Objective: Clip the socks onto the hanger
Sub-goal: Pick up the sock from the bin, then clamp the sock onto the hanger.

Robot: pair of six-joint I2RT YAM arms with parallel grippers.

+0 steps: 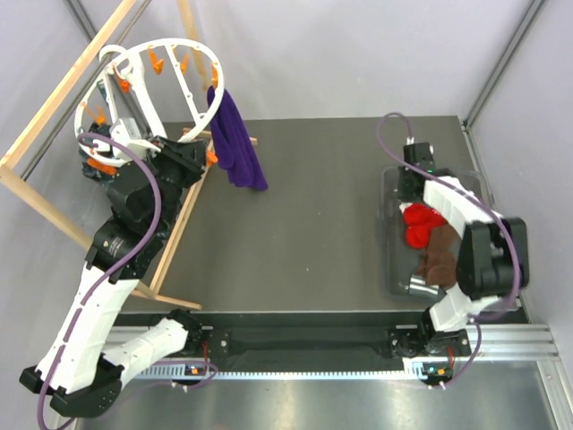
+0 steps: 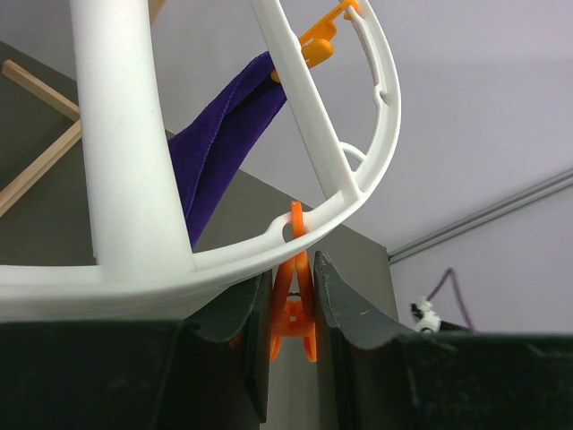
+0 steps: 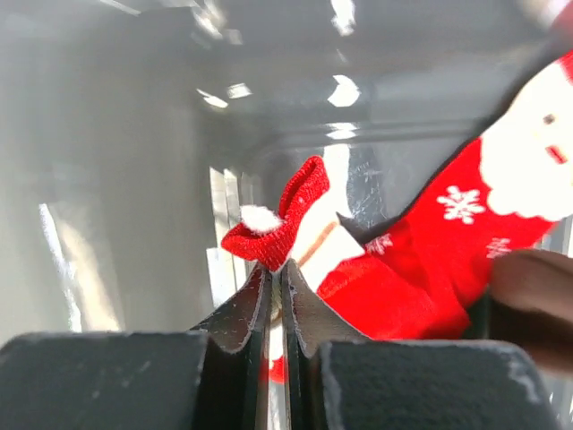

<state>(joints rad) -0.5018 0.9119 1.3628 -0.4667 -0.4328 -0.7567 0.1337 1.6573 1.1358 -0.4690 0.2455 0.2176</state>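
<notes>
Here our left gripper [image 2: 294, 267] pinches an orange clip [image 2: 294, 315] on the hanger [image 2: 116, 179] at the tabletop's [image 1: 313, 224] far-left corner. Our right gripper [image 3: 276, 270], closed, nips a sock [image 3: 421, 260] near its left edge

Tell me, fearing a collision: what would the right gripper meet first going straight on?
The red Santa sock bunched at the right gripper's tips; behind it, likely the clear bin's wall.
</notes>
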